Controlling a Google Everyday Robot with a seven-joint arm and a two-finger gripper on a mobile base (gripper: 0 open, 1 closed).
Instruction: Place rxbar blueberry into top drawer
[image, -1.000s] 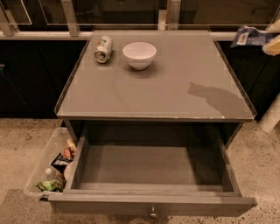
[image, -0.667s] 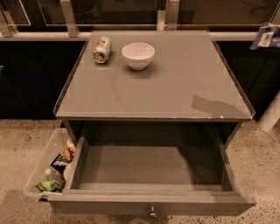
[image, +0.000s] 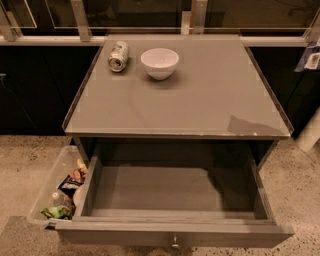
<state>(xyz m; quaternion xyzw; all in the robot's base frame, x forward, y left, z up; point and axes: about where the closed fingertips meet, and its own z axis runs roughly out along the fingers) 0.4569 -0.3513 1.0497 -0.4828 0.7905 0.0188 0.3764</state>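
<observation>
The rxbar blueberry (image: 309, 59) is a dark blue wrapper with a white patch. It hangs in the air at the far right edge of the view, beyond the table's right side. My gripper (image: 315, 50) holds it there and is mostly cut off by the frame edge. The top drawer (image: 170, 192) is pulled wide open below the table front. Its grey bottom is bare, and a small metal knob (image: 174, 244) sits on the front panel. The gripper is well up and to the right of the drawer.
A white bowl (image: 160, 62) and a silver-green soda can (image: 119, 56) lying on its side sit at the back of the grey tabletop (image: 175, 105). A clear plastic bin of snacks (image: 59, 192) stands on the floor left of the drawer. A pale post (image: 311, 131) is at the right.
The gripper and the blue bar have moved right, to the frame's edge. Their shadow on the tabletop has slid toward the front right corner. Bowl, can and drawer have not moved.
</observation>
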